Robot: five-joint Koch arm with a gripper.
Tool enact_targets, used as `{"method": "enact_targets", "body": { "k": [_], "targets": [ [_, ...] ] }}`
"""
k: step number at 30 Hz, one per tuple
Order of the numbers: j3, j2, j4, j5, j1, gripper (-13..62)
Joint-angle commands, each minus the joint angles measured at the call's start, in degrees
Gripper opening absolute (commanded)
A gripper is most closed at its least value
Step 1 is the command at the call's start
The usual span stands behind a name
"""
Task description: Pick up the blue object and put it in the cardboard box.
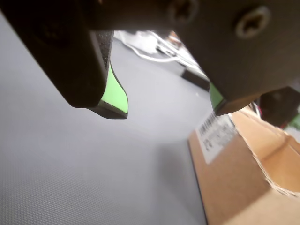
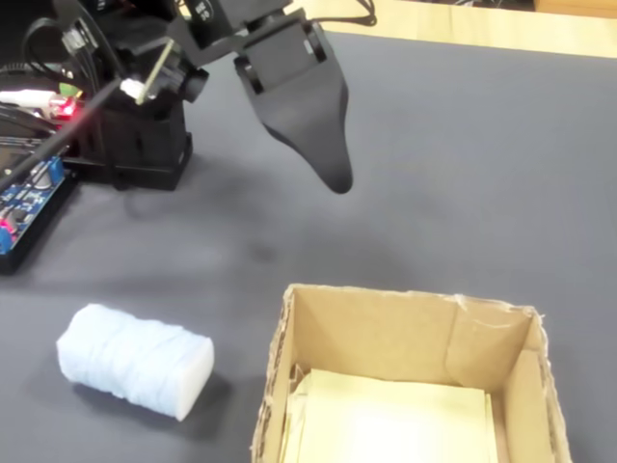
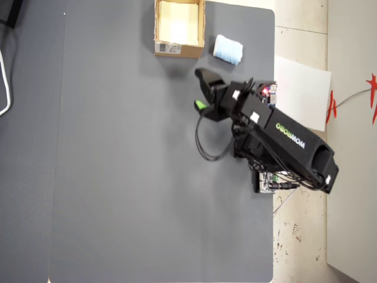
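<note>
The blue object (image 2: 135,362) is a pale blue spongy pad lying on the grey mat just left of the cardboard box (image 2: 386,333), and it also shows in the overhead view (image 3: 227,49). The box (image 3: 179,50) is tan with a pale yellowish inside and stands open at the near side of the fixed view. Its white barcode label (image 1: 214,136) faces the wrist camera. My gripper (image 1: 167,111) hangs above the mat, short of the box and the pad, touching neither. Its green-padded fingers (image 1: 115,93) stand well apart with only mat between them. The overhead view shows the gripper (image 3: 198,89) below the box.
The arm's base (image 2: 135,135) and a dark-blue circuit board (image 2: 24,198) sit at the left of the fixed view. White cables (image 1: 150,47) and a black block (image 1: 197,77) lie far off on the mat. White paper (image 3: 300,88) lies beyond the mat's right edge.
</note>
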Motion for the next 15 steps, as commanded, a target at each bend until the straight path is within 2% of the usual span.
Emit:
{"method": "enact_targets", "body": {
  "k": [1, 15],
  "targets": [
    [-4.8, -0.3, 0.5, -2.3, 0.9, 33.0],
    [-17.8, -11.1, 14.2, -2.3, 16.1, 33.1]
  ]
}}
